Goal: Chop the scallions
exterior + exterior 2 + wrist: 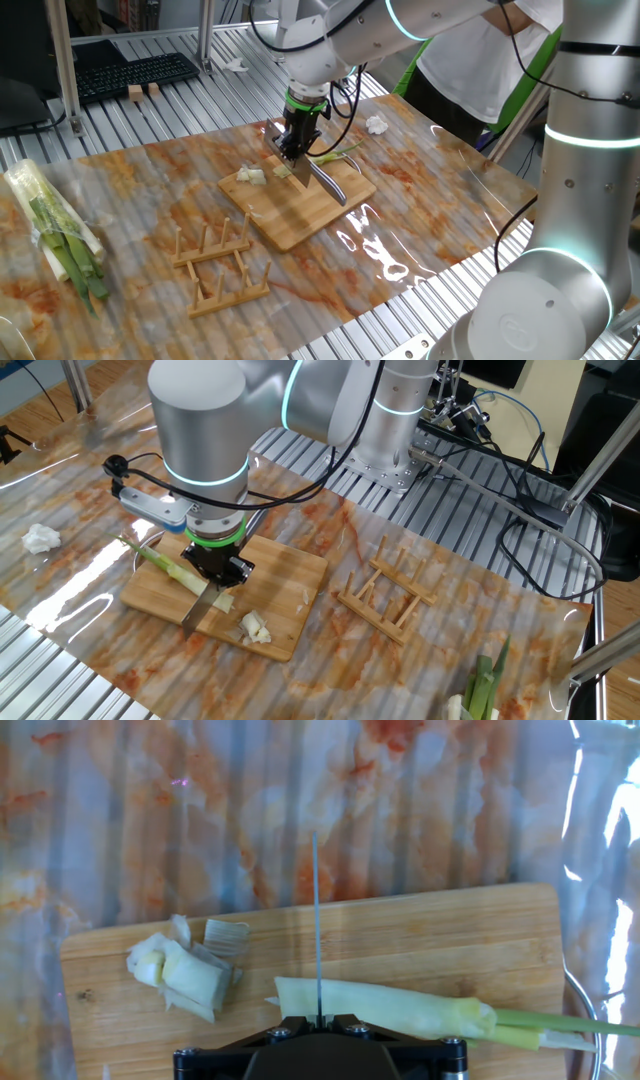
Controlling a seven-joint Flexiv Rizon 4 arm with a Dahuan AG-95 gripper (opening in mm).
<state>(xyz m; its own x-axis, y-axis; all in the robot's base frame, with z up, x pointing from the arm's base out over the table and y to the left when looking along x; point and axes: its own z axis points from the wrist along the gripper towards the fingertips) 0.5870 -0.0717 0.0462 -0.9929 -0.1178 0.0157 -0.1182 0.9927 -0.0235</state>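
Scallion stalk [400, 1010] lies flat across the board [450, 935], white end cut, green end overhanging; pale chunks [185, 970] heaped just beside it.

Two fixed views face the board [300, 205] from opposite sides — hand view straight down

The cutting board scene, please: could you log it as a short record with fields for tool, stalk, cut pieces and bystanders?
tool: knife held blade-down in the gripper, jaws shut on the upper part of its blade
stalk: scallion stalk lying across the wooden board, blade edge resting over its pale end
cut pieces: chopped chunks piled on the board, apart from the stalk
bystanders: wooden rack beside the board; wrapped bundle of stalks near the table edge; crumpled tissue
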